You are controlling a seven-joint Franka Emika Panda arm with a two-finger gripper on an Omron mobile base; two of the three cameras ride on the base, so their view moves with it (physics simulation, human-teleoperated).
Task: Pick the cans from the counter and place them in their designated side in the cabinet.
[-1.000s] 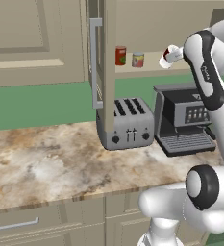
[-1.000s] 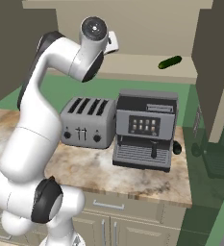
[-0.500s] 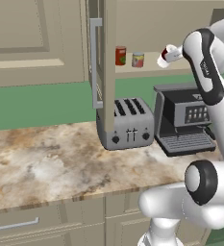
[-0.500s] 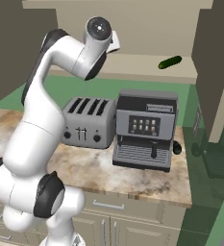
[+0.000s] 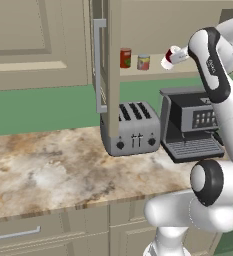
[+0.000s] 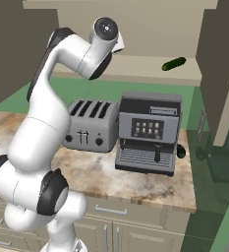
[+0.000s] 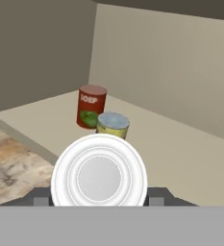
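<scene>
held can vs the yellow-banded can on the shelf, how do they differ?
The held can is dark red above and white below; the yellow-banded can has yellow and red bands under a silvery top.
The held can is in the gripper, tilted with its white end toward the hand camera; the yellow-banded can stands upright on the cabinet shelf beside the taller soup can.
Both are short cans.

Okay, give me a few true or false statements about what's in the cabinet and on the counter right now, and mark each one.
1. The gripper holds a red and white can. True.
2. The yellow-banded can still sits on the counter. False: it stands on the cabinet shelf.
3. The tall red can lies on its side. False: it stands upright beside the yellow-banded can.
4. A toaster stands left of the coffee machine. True.
5. The cabinet door is open. True.
</scene>
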